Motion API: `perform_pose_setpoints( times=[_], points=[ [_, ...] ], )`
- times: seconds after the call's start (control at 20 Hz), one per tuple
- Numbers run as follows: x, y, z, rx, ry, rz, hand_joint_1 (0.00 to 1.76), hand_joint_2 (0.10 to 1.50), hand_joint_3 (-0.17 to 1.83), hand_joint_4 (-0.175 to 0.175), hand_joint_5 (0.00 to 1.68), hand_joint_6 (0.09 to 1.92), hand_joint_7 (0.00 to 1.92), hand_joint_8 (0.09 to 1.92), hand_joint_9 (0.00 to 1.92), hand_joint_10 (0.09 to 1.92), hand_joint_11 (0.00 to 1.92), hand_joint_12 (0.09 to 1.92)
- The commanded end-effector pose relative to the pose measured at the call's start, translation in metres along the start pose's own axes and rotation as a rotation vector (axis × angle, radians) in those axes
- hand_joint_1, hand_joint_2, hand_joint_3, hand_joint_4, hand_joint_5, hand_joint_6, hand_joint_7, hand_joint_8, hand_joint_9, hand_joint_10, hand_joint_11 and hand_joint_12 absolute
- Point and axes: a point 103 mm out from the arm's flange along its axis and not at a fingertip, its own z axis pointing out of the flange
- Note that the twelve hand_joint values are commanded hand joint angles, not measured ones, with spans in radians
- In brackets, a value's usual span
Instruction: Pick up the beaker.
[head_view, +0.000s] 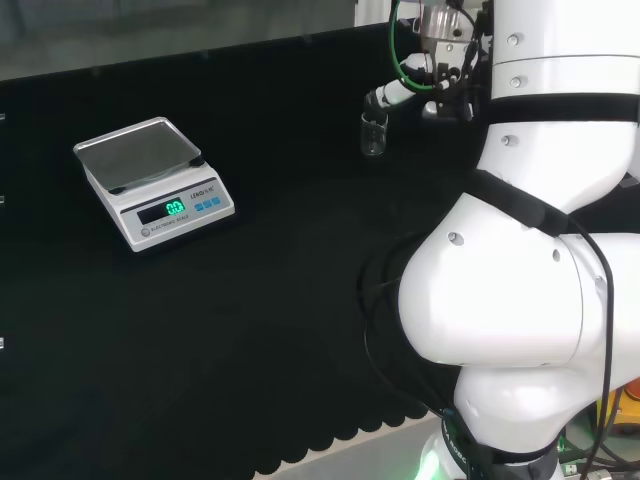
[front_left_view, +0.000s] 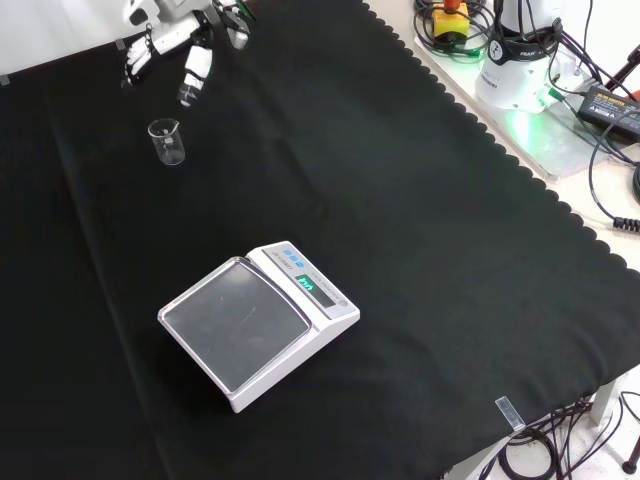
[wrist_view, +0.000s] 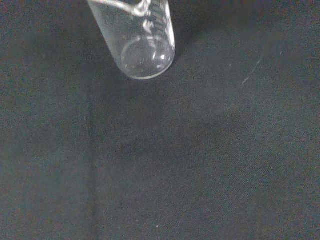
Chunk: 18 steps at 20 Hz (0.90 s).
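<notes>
Looking at the front view, I see the little clear beaker standing upright on the black cloth, far from the scale, near the far left corner. My hand hangs just above and behind it, fingers loosely spread, holding nothing. I think I should come down slowly, put fingers and thumb on both sides of the glass, and close gently so it does not tip.

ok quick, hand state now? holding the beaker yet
Hand: open, holding nothing, fingers above the beaker, which stands on the cloth.
</notes>
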Motion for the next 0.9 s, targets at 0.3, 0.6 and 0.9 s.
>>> perform_pose_setpoints(
  times=[0.3,0.6,0.9],
  points=[
    [0.026,0.021,0.022,0.051,-0.004,-0.014,0.34,0.89,0.19,-0.076,0.36,0.09,0.01,0.81,0.0,0.81,0.03,1.52],
    [0.034,0.031,0.03,0.07,-0.008,-0.011,0.34,0.89,0.19,-0.076,0.36,0.09,0.01,0.81,0.0,0.81,0.03,1.52],
    [0.032,0.038,0.042,0.091,-0.003,0.002,0.34,0.89,0.19,-0.076,0.36,0.09,0.02,0.82,0.0,0.8,0.03,1.52]
  ],
)
